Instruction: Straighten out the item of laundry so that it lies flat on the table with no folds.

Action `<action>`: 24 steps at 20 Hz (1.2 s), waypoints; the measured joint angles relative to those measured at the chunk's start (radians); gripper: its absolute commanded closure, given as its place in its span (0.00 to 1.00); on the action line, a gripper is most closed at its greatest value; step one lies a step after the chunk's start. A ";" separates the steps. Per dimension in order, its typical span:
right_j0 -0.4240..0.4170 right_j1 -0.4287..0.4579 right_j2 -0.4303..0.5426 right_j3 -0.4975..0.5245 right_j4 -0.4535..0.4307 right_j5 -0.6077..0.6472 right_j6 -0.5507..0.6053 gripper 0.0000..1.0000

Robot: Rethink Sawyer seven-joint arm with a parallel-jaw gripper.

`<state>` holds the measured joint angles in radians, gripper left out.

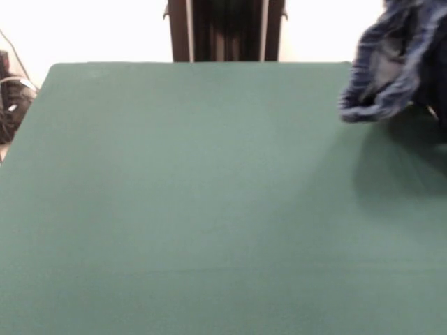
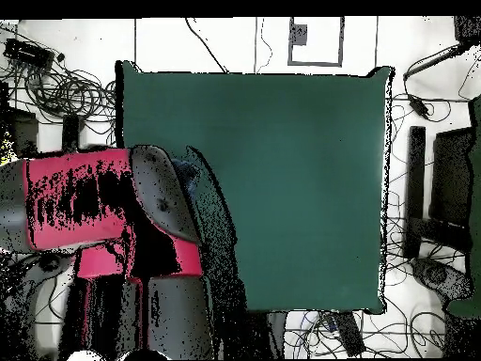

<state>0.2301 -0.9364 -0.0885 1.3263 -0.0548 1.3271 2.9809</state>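
The item of laundry, a bunched piece of blue denim, hangs crumpled in the air above the far right corner of the table and casts a shadow on the green cloth below it. Its right part runs out of the front view. No gripper shows there, and what holds the denim is hidden. In the overhead view the red and black arm reaches over the left edge of the table and covers the gripper and the denim beneath it.
Cables and black gear lie past the table's left edge in the front view. In the overhead view, black boxes and wires stand along the right side, and more cables lie at the top left.
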 measured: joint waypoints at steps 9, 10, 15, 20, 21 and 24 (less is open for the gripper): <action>-0.105 -0.016 0.033 0.109 -0.076 -0.190 -0.134 1.00; -0.120 -0.016 0.039 0.125 -0.084 -0.216 -0.152 1.00; -0.175 -0.015 0.060 0.170 -0.129 -0.285 -0.205 1.00; -0.224 -0.016 0.090 0.198 -0.166 -0.316 -0.239 1.00; -0.241 -0.016 0.101 0.206 -0.174 -0.321 -0.254 1.00; -0.259 -0.017 0.115 0.214 -0.187 -0.322 -0.263 1.00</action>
<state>-0.0291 -0.9534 0.0266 1.5408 -0.2419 1.0051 2.7175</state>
